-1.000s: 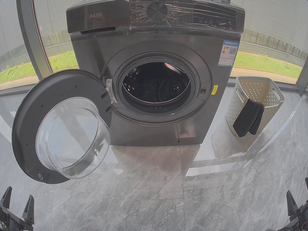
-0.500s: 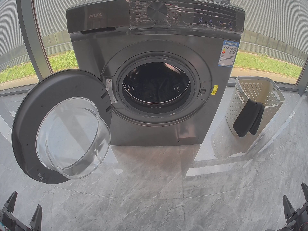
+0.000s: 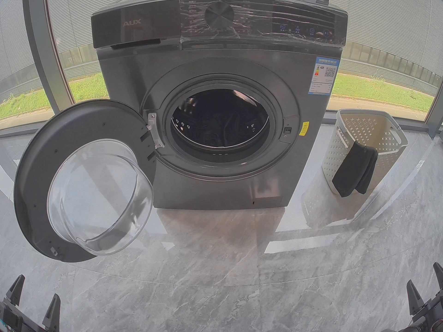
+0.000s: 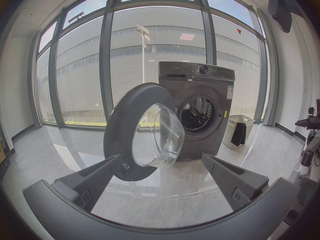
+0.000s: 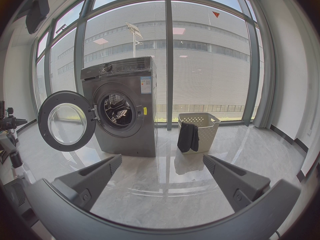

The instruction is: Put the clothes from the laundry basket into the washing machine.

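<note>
A grey front-loading washing machine (image 3: 217, 107) (image 4: 196, 110) (image 5: 121, 105) stands ahead with its round door (image 3: 83, 180) (image 4: 143, 134) (image 5: 66, 120) swung wide to the left; the drum (image 3: 219, 118) looks dark inside. To its right sits a cream laundry basket (image 3: 369, 134) (image 4: 233, 134) (image 5: 205, 125) with a black garment (image 3: 355, 169) (image 4: 239, 134) (image 5: 187, 136) draped over its front rim. My left gripper (image 3: 33, 296) (image 4: 161, 160) is low at the near left, open and empty. My right gripper (image 3: 427, 284) (image 5: 162, 162) is low at the near right, also open and empty.
Glossy grey marble floor (image 3: 240, 263) stretches between me and the machine. Floor-to-ceiling windows (image 3: 392, 47) with dark frames run behind the machine and basket. The open door juts into the space at the left.
The whole head picture has shifted slightly left, so the camera moved. Since the last earlier picture both grippers have kept their places in the view.
</note>
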Robot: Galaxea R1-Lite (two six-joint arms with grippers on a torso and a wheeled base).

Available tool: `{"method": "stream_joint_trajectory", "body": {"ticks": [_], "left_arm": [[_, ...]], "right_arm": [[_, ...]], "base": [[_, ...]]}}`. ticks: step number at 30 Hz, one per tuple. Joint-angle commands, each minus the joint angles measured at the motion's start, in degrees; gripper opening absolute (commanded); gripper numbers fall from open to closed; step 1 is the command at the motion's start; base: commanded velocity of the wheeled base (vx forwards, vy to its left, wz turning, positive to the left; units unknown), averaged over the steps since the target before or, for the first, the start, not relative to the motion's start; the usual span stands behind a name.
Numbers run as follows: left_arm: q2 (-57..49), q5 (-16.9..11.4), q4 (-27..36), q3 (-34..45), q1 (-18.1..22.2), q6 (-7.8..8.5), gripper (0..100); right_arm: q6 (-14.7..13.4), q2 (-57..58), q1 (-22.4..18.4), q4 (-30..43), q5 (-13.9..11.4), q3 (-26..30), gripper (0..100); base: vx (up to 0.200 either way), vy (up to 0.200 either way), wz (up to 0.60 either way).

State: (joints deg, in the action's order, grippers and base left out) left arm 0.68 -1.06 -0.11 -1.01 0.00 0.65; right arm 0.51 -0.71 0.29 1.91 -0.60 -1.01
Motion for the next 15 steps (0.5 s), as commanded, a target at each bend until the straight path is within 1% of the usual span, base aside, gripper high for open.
{"method": "stream_joint_trajectory", "body": {"ticks": [1,3,7,15], "left_arm": [[-0.68,0.18,0.02,0.92,0.0,-0.12,100],[-0.68,0.18,0.02,0.84,0.0,-0.29,100],[-0.68,0.18,0.02,0.92,0.09,0.14,100],[-0.68,0.18,0.02,0.84,0.09,0.06,100]], "right_arm": [[0.02,0.71,0.06,0.02,-0.02,0.31,100],[0.02,0.71,0.06,0.02,-0.02,0.31,100],[0.02,0.71,0.06,0.02,-0.02,0.31,100],[0.02,0.71,-0.03,0.02,-0.02,0.31,100]], "base": [[0.0,-0.2,0.0],[0.0,-0.2,0.0],[0.0,-0.2,0.0],[0.0,-0.2,0.0]]}}
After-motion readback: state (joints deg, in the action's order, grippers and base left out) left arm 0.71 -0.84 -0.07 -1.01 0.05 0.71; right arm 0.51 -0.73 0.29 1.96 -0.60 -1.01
